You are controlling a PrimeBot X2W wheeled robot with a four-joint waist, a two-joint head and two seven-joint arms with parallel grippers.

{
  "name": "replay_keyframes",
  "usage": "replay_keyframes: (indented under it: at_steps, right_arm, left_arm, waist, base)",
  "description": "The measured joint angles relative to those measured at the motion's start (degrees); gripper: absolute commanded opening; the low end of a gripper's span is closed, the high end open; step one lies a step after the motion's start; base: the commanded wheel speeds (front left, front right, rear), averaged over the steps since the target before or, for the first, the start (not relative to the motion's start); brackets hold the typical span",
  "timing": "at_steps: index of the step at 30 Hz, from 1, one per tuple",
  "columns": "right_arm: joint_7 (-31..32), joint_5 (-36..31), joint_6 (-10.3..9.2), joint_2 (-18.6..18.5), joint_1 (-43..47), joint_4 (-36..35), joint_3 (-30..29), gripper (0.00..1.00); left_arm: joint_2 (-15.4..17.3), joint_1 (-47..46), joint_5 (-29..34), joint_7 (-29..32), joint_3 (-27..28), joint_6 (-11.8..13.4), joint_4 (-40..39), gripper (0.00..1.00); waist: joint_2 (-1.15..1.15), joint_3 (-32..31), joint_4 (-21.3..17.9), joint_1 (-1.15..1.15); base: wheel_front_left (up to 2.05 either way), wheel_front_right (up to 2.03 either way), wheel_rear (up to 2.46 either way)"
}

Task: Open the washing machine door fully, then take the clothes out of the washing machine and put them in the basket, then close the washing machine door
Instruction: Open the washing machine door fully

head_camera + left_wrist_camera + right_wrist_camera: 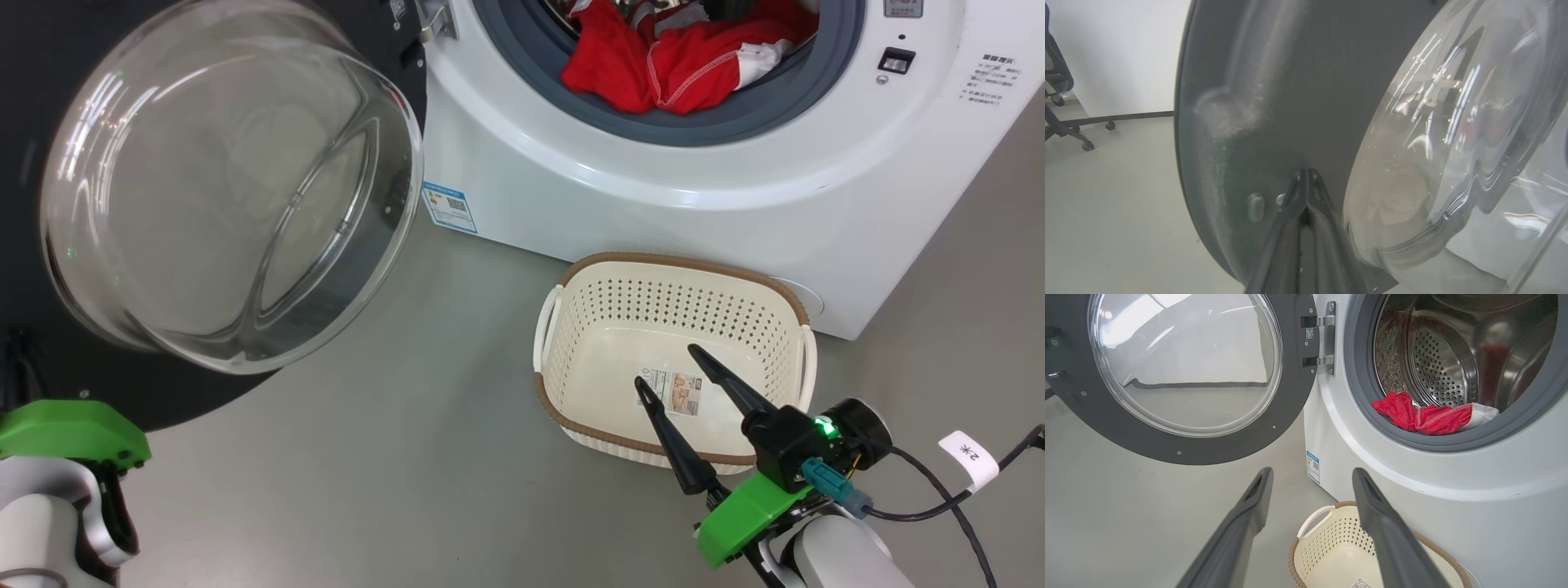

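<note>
Grey floor (408,457) runs up to a white wall, where an office chair (1057,81) is cut off at the frame edge. The door (212,196) stands swung wide to the left of the washer (571,188). My left gripper (1306,179) has its fingers pressed together, tips at the door's dark rim beside the glass; I can't tell if they touch it. The clothes (686,65) lie bunched at the drum's front lip, over the grey seal; the head view cuts off their upper part, so I can't count the pieces. The basket (653,306) sits on the floor just before the washer. My right gripper (664,364) hangs above its near side, fingers spread, holding nothing.
</note>
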Motion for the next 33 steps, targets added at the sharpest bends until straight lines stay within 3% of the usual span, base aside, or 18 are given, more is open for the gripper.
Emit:
replay_keyframes:
  at_steps: [6, 10, 12, 17, 26, 33]
  right_arm:
    - [0.00, 0.08, 0.00, -0.02, -0.48, 0.02, -0.01, 1.00]
    - [0.00, 1.01, 0.00, -0.01, -0.90, -0.04, 0.24, 1.00]
    - [0.00, 2.04, 0.00, -0.01, -0.85, -0.36, 0.25, 1.00]
    - [0.00, 3.16, 0.00, 0.01, -0.70, -1.03, -0.77, 1.00]
    - [0.00, 4.71, 0.00, 0.05, -0.58, -2.41, -4.17, 1.00]
    - [0.00, 4.58, 0.00, 0.07, -0.57, -4.02, -8.39, 1.00]
  left_arm:
    - [0.01, -0.38, -0.59, -0.18, 0.75, -1.26, 0.38, 0.00]
    - [0.01, 0.31, -0.57, -0.41, 1.01, -1.04, -2.70, 0.50]
    - [0.02, 2.55, -0.55, -0.49, 1.35, 0.00, -6.97, 1.00]
    - [0.87, 6.15, 0.10, -0.49, 1.45, 0.48, -15.12, 1.00]
    - [1.90, 8.09, 2.54, 0.04, -3.11, -0.29, -26.58, 1.00]
    - [1.05, 8.22, 2.83, 0.08, -7.37, -3.89, -29.63, 1.00]
  waist:
    - [0.00, -0.35, -0.59, 0.00]
    - [0.00, -1.26, -1.15, 0.00]
    - [0.00, -2.16, -1.71, 0.00]
    - [0.00, -3.46, -2.92, 0.00]
    - [0.00, -4.88, -6.24, 0.00]
    - [0.00, -5.55, -10.09, 0.00]
  base:
    - [0.00, 0.00, 0.00]
    - [0.00, 0.00, 0.00]
    - [0.00, 0.00, 0.00]
    - [0.00, 0.00, 0.00]
    - [0.00, 0.00, 0.00]
    - [0.00, 0.00, 0.00]
